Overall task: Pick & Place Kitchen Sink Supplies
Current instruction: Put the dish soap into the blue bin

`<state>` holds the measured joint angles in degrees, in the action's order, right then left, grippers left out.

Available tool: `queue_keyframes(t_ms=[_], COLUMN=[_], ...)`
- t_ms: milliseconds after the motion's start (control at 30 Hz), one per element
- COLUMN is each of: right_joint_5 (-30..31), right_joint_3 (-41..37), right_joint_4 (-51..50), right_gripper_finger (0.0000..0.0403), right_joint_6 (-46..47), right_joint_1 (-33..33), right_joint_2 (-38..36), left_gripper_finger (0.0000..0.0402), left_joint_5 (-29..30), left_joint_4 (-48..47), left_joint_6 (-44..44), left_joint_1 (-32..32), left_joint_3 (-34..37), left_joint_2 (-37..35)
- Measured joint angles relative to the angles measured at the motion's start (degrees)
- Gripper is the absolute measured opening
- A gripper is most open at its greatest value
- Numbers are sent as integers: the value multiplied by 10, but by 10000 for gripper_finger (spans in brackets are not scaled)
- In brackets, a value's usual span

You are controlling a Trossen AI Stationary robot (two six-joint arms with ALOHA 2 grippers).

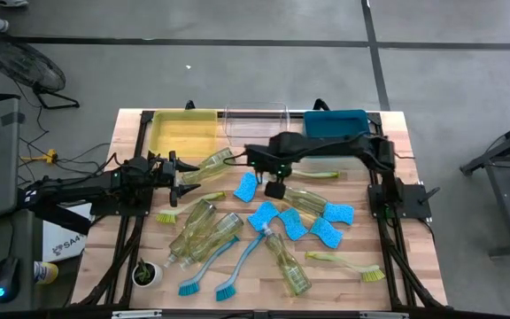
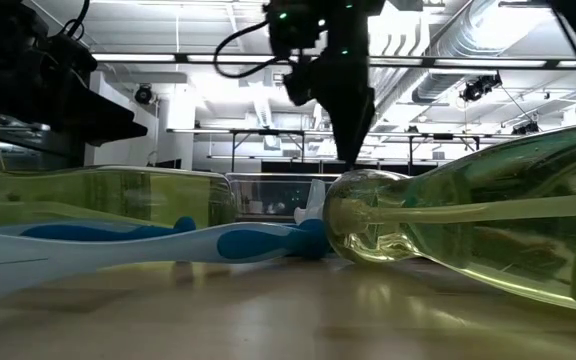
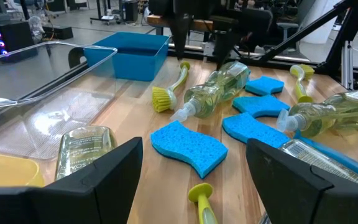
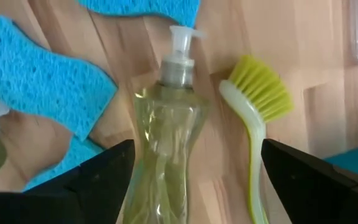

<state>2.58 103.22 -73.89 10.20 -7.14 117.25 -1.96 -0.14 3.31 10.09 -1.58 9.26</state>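
Several clear yellow-green soap bottles, light-blue sponges and dish brushes lie scattered on the wooden table. My right gripper [image 1: 275,188] [image 4: 197,149] is open and points down over one soap bottle [image 4: 166,143] lying on its side. Its fingers stand on either side of the bottle's body, behind the pump. A yellow-green brush [image 4: 257,118] lies beside that bottle. My left gripper [image 1: 193,175] [image 3: 194,149] is open near the yellow bin. It is level and faces a blue sponge [image 3: 188,146] and a brush handle end [image 3: 201,196]. Another bottle [image 3: 82,152] lies by one of its fingers.
Along the far edge stand a yellow bin [image 1: 184,131], a clear bin [image 1: 255,122] and a teal bin [image 1: 335,122]. A small potted plant [image 1: 146,273] sits at the near left corner. Blue brushes [image 1: 237,266], bottles [image 1: 204,235] and sponges [image 1: 326,232] crowd the middle.
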Motion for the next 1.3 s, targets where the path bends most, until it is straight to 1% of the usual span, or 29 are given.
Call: queue_keyframes(t_ms=[200,367,500,600,733,800,1000,1300], right_joint_5=[-22,-22,-22,-16,17,21,50,60], right_joint_3=[114,222,266,263,241,235,234,234], right_joint_4=[-85,-160,-161,-161,-162,-162,-162,-161], right_gripper_finger=[344,344,344,344,344,344,344,344], right_joint_6=[-26,-60,-73,-63,-41,-37,-26,-7], right_joint_1=[0,-4,-7,-9,-11,-11,-7,10], right_joint_2=[84,160,194,201,202,202,202,202], left_gripper_finger=[280,280,280,280,280,280,280,280], left_joint_5=[0,0,0,0,0,0,0,0], left_joint_4=[0,0,0,0,0,0,0,0], left_joint_6=[0,0,0,0,0,0,0,0], left_joint_1=[0,0,0,0,0,0,0,0], left_joint_3=[0,0,0,0,0,0,0,0], left_joint_2=[0,0,0,0,0,0,0,0])
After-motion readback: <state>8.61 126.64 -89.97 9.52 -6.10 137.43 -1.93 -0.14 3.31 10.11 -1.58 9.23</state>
